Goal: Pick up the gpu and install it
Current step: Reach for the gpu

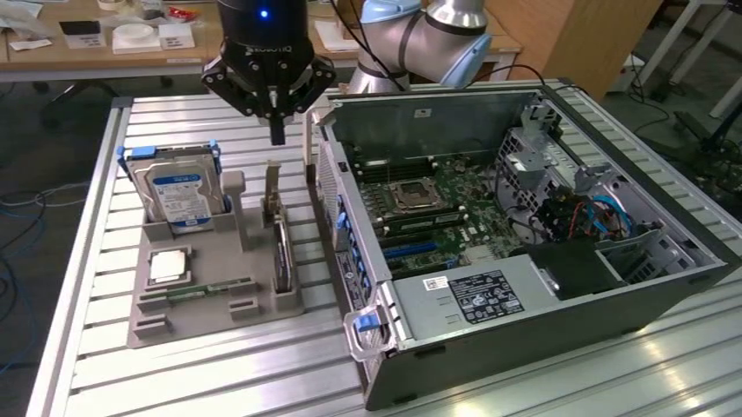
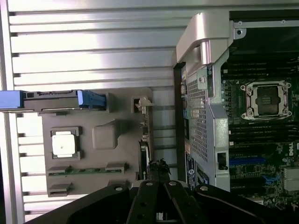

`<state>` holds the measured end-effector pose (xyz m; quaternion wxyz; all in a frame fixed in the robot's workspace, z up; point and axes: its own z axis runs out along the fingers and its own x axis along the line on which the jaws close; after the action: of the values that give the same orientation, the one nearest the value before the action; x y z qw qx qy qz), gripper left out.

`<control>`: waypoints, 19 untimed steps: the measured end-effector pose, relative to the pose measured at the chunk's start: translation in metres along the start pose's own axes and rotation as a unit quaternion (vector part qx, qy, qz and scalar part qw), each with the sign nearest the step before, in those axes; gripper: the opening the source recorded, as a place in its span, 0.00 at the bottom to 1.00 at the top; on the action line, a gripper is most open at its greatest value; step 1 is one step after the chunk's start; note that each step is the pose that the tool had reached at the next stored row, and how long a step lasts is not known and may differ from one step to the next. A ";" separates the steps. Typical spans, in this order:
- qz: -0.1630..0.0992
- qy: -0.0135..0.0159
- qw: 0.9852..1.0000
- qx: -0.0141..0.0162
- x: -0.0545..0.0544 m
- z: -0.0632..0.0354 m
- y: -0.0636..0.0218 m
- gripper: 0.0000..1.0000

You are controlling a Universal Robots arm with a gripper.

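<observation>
The gripper [image 1: 276, 135] hangs with its two fingers pressed together and nothing between them. It is above the far end of the grey parts holder [image 1: 249, 300], clear of everything on it.

The gpu [image 1: 281, 248] stands on its long edge in a slot along the side of the holder nearest the computer case [image 1: 557, 295], with its pale bracket end [image 1: 271, 184] pointing up beneath the fingertips. In the wrist view the closed gripper [image 2: 159, 167] lines up over the card [image 2: 145, 140], which appears edge-on as a thin dark strip. Whether the tips are touching it is hard to judge, but there seems to be a gap.

On the holder, a hard drive with a blue label [image 1: 176, 189] stands upright, a processor chip [image 1: 168, 265] lies flat, and a green memory stick [image 1: 211, 290] lies in its groove. The case lies open on the slatted metal table [image 1: 174, 373], with the motherboard [image 1: 447, 208] exposed.
</observation>
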<state>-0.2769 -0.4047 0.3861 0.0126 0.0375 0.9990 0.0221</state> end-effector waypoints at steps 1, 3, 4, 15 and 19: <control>0.000 0.000 1.000 0.000 0.000 0.0000 -0.0012 0.11; 0.000 0.000 1.000 0.000 0.000 -0.0002 -0.0040 0.11; 0.000 0.000 1.000 0.000 0.000 -0.0003 -0.0056 0.11; 0.000 0.000 1.000 0.000 0.003 -0.0010 -0.0231 0.11; 0.000 0.000 1.000 0.000 0.004 -0.0013 -0.0278 0.11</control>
<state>-0.2832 -0.4321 0.3860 0.0126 0.0374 0.9990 0.0216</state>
